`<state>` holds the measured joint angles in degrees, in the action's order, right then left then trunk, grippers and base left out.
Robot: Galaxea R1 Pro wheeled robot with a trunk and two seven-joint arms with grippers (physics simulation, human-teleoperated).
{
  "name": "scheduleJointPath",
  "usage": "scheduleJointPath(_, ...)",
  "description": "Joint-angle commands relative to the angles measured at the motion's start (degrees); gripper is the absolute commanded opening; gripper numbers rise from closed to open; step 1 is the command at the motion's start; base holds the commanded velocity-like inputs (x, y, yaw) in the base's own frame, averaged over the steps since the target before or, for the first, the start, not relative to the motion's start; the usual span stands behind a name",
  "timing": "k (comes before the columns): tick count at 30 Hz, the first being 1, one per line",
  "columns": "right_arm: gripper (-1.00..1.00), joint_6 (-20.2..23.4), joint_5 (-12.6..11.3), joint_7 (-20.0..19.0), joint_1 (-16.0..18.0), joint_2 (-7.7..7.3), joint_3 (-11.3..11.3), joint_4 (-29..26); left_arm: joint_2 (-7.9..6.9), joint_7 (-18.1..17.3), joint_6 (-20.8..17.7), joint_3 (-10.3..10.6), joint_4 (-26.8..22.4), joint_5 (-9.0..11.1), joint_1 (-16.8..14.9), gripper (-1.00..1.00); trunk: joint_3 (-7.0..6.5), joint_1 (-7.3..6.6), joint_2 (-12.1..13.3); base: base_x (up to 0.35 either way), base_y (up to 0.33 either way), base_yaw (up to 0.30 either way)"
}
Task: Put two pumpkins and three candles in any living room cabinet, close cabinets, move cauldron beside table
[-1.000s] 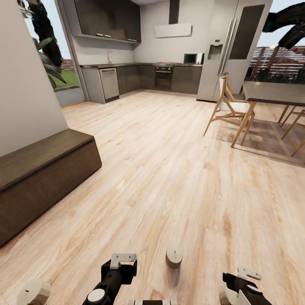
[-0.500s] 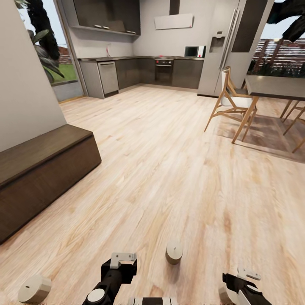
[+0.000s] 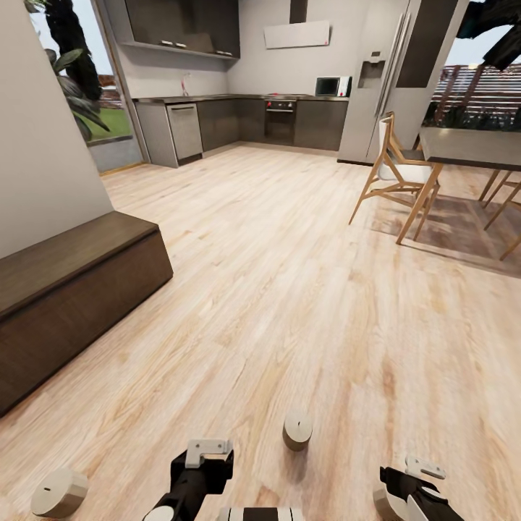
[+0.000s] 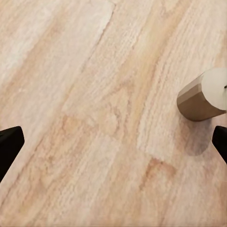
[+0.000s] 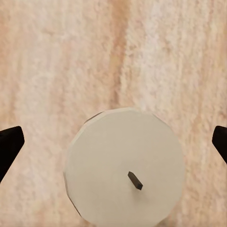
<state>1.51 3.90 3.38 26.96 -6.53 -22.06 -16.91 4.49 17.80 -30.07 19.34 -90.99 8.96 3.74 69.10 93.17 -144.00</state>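
Wood floor [image 3: 304, 304] around you; cabinet [image 3: 72, 304] at 10 o'clock. Your left tool [image 3: 206, 457] is spread wide over bare floor, middle candle [image 3: 297, 431] at its 2 o'clock. Right tool [image 3: 414, 477] spread wide, straight above the right candle [image 5: 124, 169]. Left candle [image 3: 59, 493] sits apart at 8 o'clock.

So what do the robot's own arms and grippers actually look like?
Both arms are glossy black. In the head view the left gripper carries a pale grey angular bracket on top, with a round pale grey cap on the arm lower down. The right gripper has a similar pale grey bracket. In the wrist views the fingers show as plain black tapering tips. No cables or markings are visible.
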Motion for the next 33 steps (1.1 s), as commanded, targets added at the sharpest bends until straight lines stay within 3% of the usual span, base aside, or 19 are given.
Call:
scheduleJointPath(1,1.0,0.16,0.41,0.05,0.02,0.03,-0.26,-0.05,0.0,0.49,-0.13,0.01,-0.11,0.61,0.04,1.0,0.03,-0.01,-0.02,0.0,0.0,0.0)
scheduleJointPath(10,1.0,0.17,0.41,0.05,0.02,0.03,-0.25,-0.05,-0.17,0.4,-0.31,-0.43,-0.23,0.62,0.21,1.0,0.03,-0.01,-0.02,0.0,0.0,0.0)
scheduleJointPath(12,1.0,0.16,0.41,0.05,0.02,0.03,-0.25,-0.05,-0.29,0.37,-0.32,-1.13,-0.23,0.62,0.21,1.0,0.03,-0.01,-0.02,0.0,0.0,0.0)
scheduleJointPath(16,1.0,0.16,0.41,0.05,0.02,0.03,-0.26,-0.05,-0.52,0.22,-0.48,-5.47,-0.24,0.65,0.21,1.0,0.03,-0.01,-0.02,0.0,0.0,0.0)
scheduleJointPath(18,1.0,0.16,0.41,0.05,0.02,0.03,-0.26,-0.05,-0.57,-0.04,-0.54,-6.49,-0.24,0.64,0.21,1.0,0.26,0.02,-0.03,0.0,0.0,0.0)
scheduleJointPath(22,1.0,0.16,0.41,0.06,0.02,0.03,-0.26,-0.05,-0.6,-0.76,-0.58,-7.38,-0.24,0.63,0.21,1.0,1.14,0.12,-0.08,0.0,0.0,0.0)
scheduleJointPath(29,1.0,0.24,0.41,0.13,0.02,-0.05,-0.26,-0.05,-0.62,-1.28,-0.6,-8.66,-0.24,0.62,0.22,1.0,1.14,0.12,-0.08,0.0,0.0,0.0)
scheduleJointPath(33,1.0,0.24,0.39,0.13,0.02,-0.06,-0.26,-0.02,-0.62,-1.33,-0.6,-8.81,-0.24,0.63,0.22,1.0,2.03,0.22,-0.14,0.0,0.0,0.0)
